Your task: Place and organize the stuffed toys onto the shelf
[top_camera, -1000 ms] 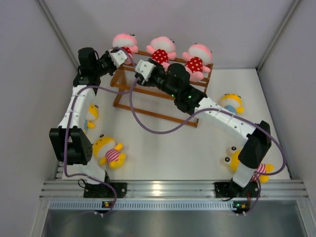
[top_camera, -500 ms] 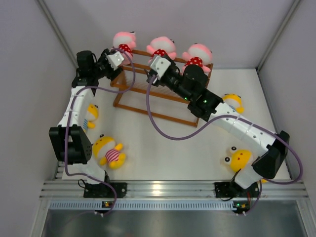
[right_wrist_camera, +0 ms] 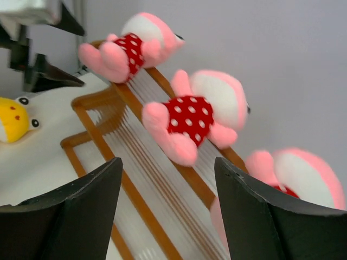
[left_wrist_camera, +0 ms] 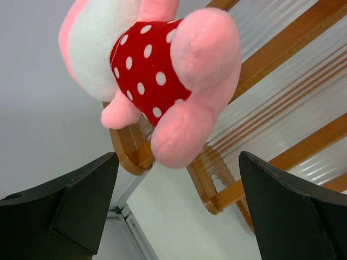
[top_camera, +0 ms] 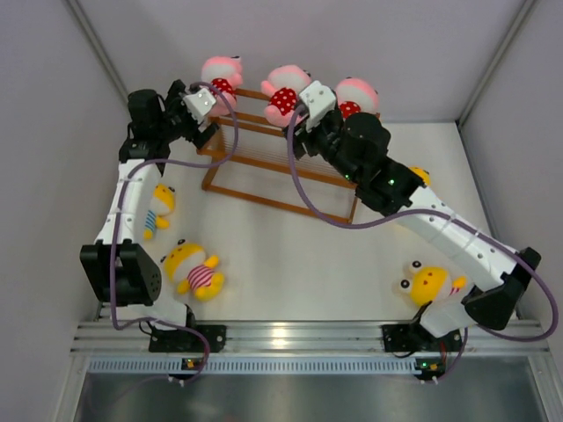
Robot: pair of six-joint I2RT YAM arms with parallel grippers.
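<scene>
Three pink stuffed toys in red dotted outfits (top_camera: 220,75) (top_camera: 286,90) (top_camera: 359,95) sit in a row on the top rail of the orange-brown shelf (top_camera: 264,167). My left gripper (top_camera: 209,121) hangs open at the shelf's left end, just below the left pink toy (left_wrist_camera: 162,76), and holds nothing (left_wrist_camera: 179,200). My right gripper (top_camera: 303,114) is open over the shelf between the middle and right toys. The middle pink toy (right_wrist_camera: 200,116) lies ahead of its empty jaws (right_wrist_camera: 168,206), apart from them. The right pink toy (right_wrist_camera: 293,179) is close beside the right finger.
Yellow stuffed toys lie on the white table: a blue-striped one (top_camera: 158,207) by the left arm, a red-striped one (top_camera: 195,272) front left, one (top_camera: 429,283) front right, one (top_camera: 415,176) half hidden behind the right arm. Grey walls enclose the table.
My left gripper opened wide and drew back from the left pink toy. My right gripper swung right along the shelf's top rail and opened wider. The pink toys stayed put.
</scene>
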